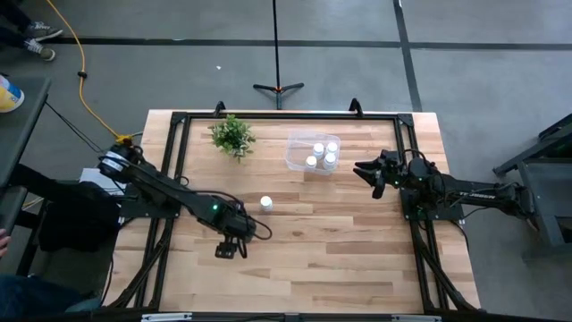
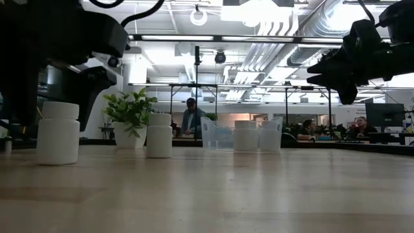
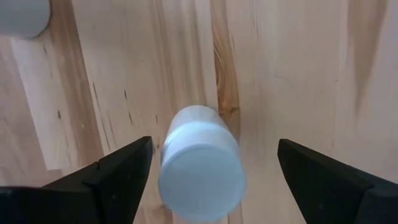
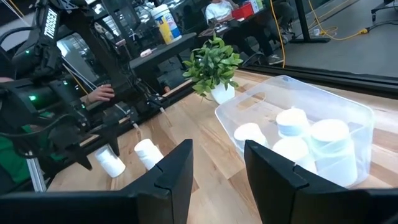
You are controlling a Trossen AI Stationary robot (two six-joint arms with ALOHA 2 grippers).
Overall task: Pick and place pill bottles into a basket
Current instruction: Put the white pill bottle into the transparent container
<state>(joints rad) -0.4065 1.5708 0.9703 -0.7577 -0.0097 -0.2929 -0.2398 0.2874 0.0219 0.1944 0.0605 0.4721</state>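
Bottle point(image 3: 200, 165) stands between my left gripper's point(image 3: 208, 171) spread fingers, seemingly untouched; my right gripper point(image 1: 371, 173) waits open beside the basket point(image 1: 295, 156).

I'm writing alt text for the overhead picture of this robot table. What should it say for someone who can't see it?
Seen from above, the left gripper hangs open over a pill bottle at the near-left of a wooden table, while another bottle stands mid-table. Four bottles sit in the clear basket beside a small potted plant, and the right gripper waits by the basket.
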